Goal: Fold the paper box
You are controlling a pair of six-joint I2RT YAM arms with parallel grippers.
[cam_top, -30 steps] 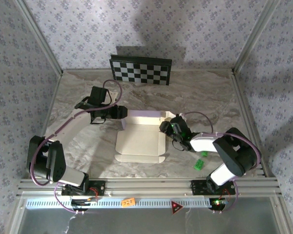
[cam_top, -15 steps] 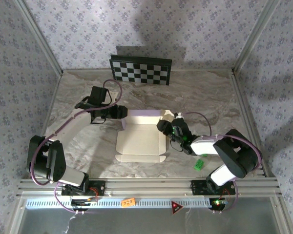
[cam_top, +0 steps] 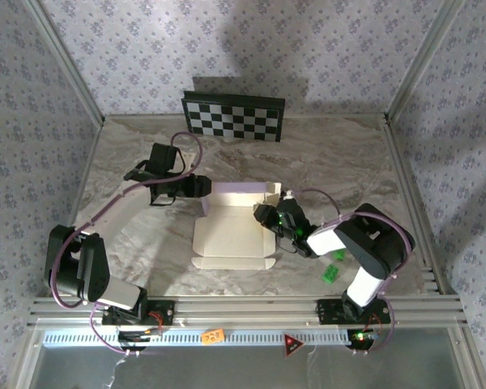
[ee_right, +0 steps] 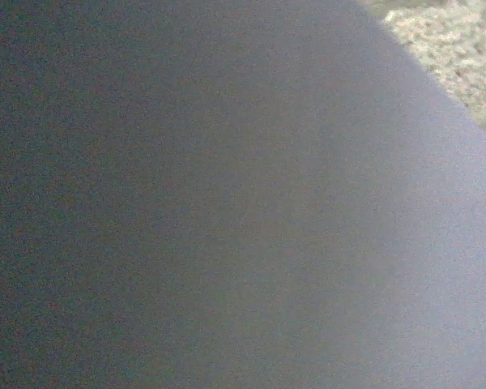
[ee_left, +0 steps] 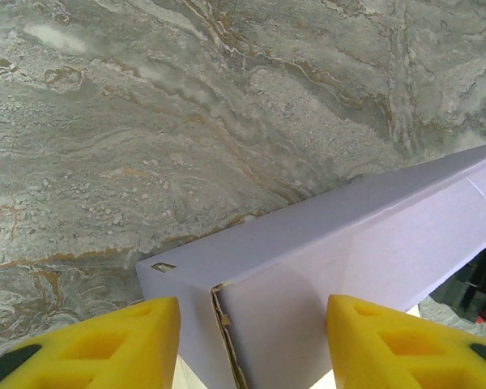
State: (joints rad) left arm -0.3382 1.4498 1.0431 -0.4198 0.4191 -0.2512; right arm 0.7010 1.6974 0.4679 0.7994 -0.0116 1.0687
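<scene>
Compared with a second ago, the right arm sits farther left, over the right edge of the paper box (cam_top: 231, 235), which lies open mid-tabletop (cam_top: 340, 154). At frame left, the left fingers (ee_left: 105, 340) straddle its raised lavender back corner; whether they pinch it is unclear. Whether the right fingers (cam_top: 263, 217) are open or closed cannot be told.

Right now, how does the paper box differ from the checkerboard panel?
The paper box is plain cream and lavender; the checkerboard panel has black and white squares. The box lies open in the middle of the table; the panel stands by the far wall. Both are rectangular.
</scene>
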